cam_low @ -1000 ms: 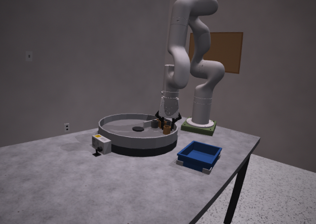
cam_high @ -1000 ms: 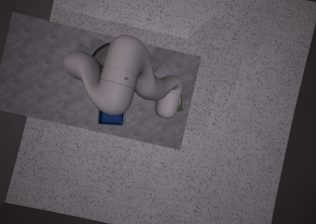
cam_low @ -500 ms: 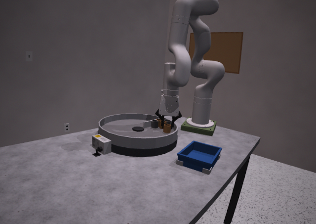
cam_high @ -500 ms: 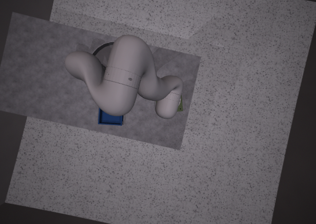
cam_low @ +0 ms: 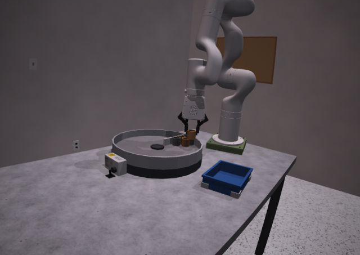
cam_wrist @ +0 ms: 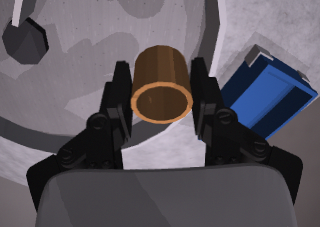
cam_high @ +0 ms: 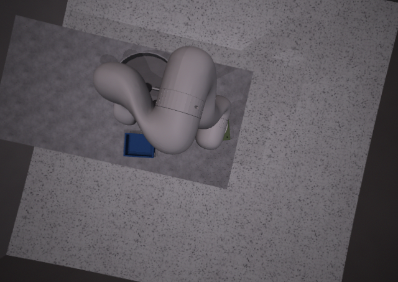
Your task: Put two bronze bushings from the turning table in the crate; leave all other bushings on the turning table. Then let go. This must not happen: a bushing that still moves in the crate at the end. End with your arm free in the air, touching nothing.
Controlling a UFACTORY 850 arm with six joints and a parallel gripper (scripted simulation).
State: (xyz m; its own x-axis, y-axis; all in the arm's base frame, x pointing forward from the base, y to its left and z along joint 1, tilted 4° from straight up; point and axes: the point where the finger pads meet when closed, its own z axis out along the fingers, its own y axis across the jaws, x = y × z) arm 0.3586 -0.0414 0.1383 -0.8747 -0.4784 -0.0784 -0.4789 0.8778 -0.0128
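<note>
1 hollow bronze bushing (cam_low: pixel 191 134) (cam_wrist: pixel 161 67), cyl. w/ smooth rim, in gripper (cam_low: pixel 192 131) (cam_wrist: pixel 160 75).

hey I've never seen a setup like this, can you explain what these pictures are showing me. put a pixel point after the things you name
It is one jointed robot arm (cam_high: pixel 180 124) (cam_low: pixel 207 43) ending in a two-fingered gripper (cam_low: pixel 192 131) (cam_wrist: pixel 160 75). The first picture looks down from above, where the arm hides much of the scene. The second looks from the side across the table. The third looks from the arm's wrist past its fingers.

On the table stand a round, walled turning table (cam_high: pixel 144 53) (cam_low: pixel 157 160) (cam_wrist: pixel 212 42) and a blue crate (cam_high: pixel 139 157) (cam_low: pixel 222 185) (cam_wrist: pixel 260 99) with nothing in it. The gripper is closed on a bronze bushing (cam_low: pixel 191 134) (cam_wrist: pixel 161 67), a short open tube. More bushings, bronze and dark, stand on the turning table, partly hidden behind one another.
</note>
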